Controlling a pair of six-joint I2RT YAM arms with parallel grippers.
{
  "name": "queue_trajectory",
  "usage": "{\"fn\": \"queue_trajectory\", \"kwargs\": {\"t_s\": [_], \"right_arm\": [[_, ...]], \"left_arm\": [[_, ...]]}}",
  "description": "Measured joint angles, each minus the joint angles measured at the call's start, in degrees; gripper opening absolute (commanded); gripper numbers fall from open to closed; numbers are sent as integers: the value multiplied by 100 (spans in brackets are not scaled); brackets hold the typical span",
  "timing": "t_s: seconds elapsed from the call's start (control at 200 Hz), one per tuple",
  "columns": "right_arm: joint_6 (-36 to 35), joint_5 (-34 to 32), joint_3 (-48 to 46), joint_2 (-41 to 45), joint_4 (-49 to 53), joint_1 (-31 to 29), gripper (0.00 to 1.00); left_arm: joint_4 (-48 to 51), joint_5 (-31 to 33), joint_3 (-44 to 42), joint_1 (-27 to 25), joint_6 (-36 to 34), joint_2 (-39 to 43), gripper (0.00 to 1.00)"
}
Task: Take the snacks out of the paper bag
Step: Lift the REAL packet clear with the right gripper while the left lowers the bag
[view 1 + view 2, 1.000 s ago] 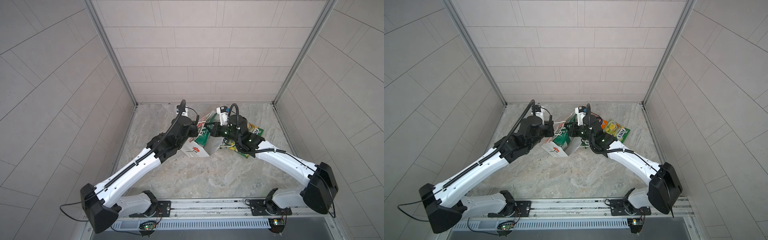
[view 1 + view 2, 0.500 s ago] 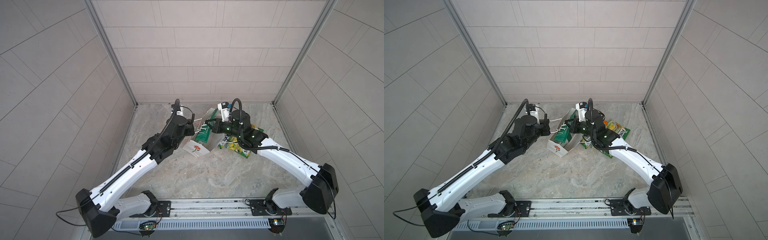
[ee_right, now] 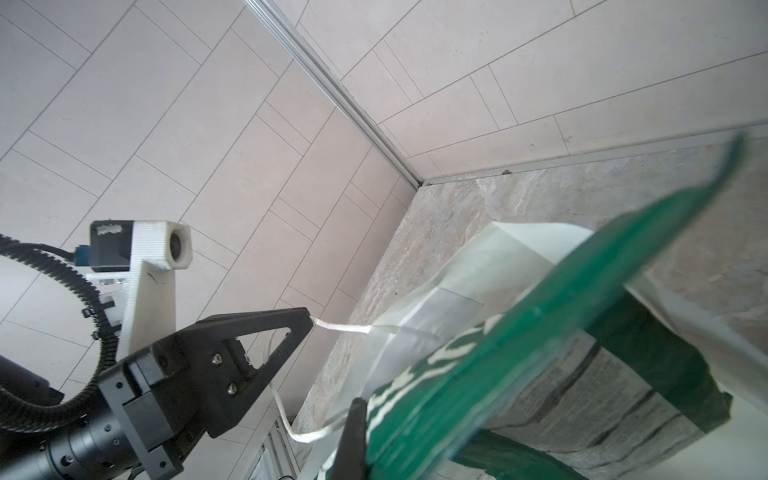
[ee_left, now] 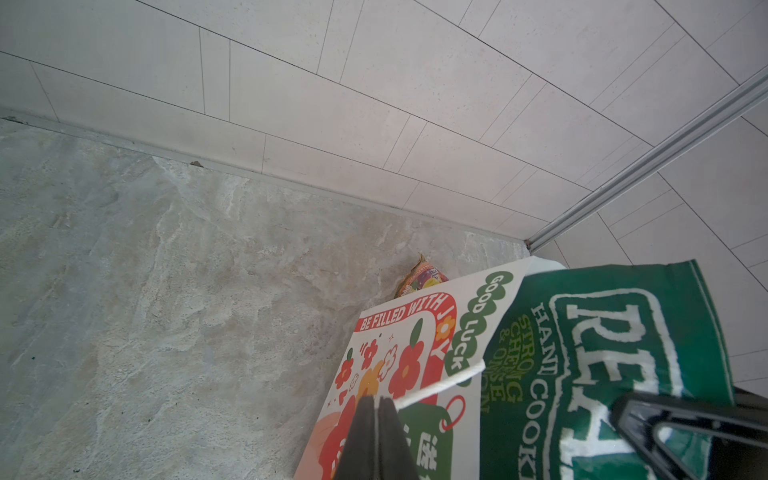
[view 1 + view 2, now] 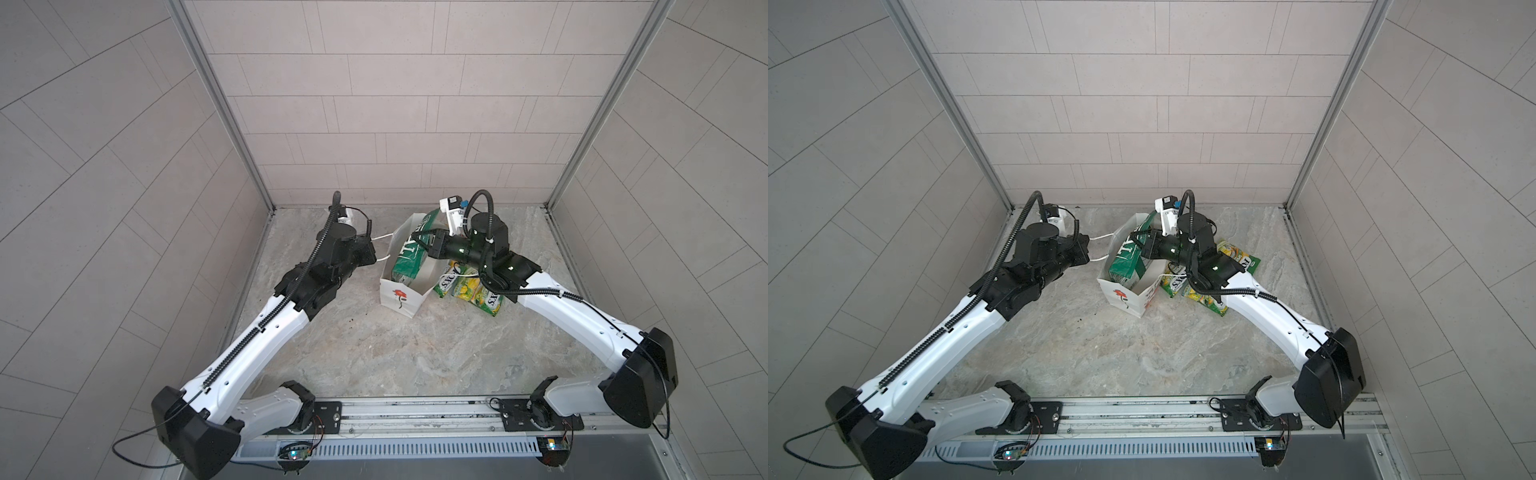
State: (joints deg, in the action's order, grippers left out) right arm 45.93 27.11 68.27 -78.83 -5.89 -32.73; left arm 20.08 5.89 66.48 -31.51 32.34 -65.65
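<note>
Gripper on left arm (image 4: pixel 375 409): we see it pinched tight on the string handle (image 3: pixel 340 327), nine o'clock of the paper bag (image 5: pixel 399 297).
Paper bag: upright, twelve o'clock on the table (image 5: pixel 395 365).
Crisp bag (image 5: pixel 409 257): half inside it.
Gripper on right arm (image 5: pixel 430 245): clamped closed on its upper edge.
Pouches (image 5: pixel 478 291): bag's three o'clock.

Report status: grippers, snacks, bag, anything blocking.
Left gripper shut on string handle, steadying paper bag. Right gripper shut on green crisp bag, partly out of bag. FOX'S pouches lie outside, beside bag. Nothing blocking.
</note>
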Motion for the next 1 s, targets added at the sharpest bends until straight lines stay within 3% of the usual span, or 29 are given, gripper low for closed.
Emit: {"fn": "queue_trajectory", "kwargs": {"t_s": [0.45,1.001], "right_arm": [[354,184,350,-245,-1154,17,0],[734,-164,581,-1023,-2413,17,0]], "left_arm": [[4,-634,70,0,-127,-155,0],[-2,-1202,157,26,-229,-195,0]]}}
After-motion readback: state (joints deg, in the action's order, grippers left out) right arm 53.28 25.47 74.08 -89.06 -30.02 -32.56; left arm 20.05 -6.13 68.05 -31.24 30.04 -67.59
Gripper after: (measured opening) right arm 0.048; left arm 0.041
